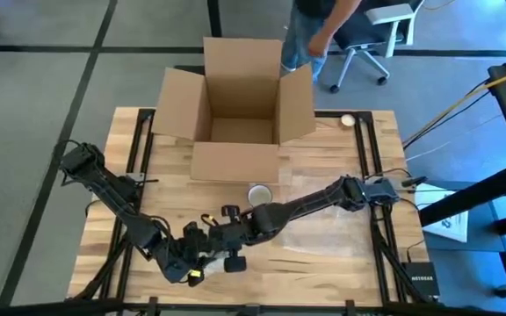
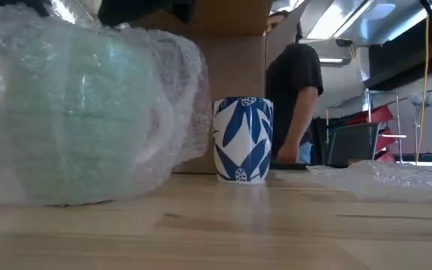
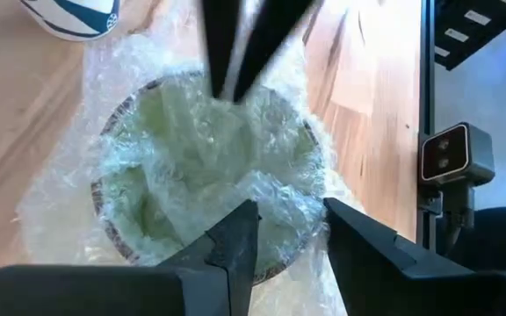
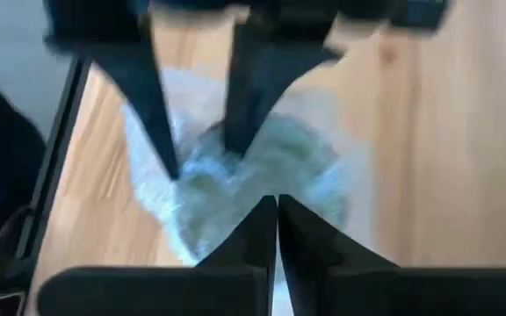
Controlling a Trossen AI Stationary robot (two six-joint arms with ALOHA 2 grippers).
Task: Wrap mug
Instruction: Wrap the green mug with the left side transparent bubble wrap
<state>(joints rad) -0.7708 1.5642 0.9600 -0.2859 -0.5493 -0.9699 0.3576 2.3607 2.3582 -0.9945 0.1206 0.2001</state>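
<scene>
We have both arms brought together at the near middle of the bench (image 1: 341, 254), over a green mug (image 2: 73, 112) already bundled in bubble wrap (image 3: 77, 167). The left gripper (image 3: 288, 237) hangs just above the mug's mouth with its fingers apart, one on each side of the rim, probably so we can steady the bundle or catch a loose fold. The right gripper (image 4: 277, 219) comes in from the opposite side with its fingers pressed closed and their tips down at the wrap stuffed into the opening; we judge it is tucking the loose end inside so the wrap stays put. A second mug (image 2: 243, 139), white with blue leaves, stands bare and upright a little farther back, near the open cardboard box (image 1: 240, 105) at the far edge, likely waiting its turn. A person (image 2: 295, 90) stands beyond the box.
</scene>
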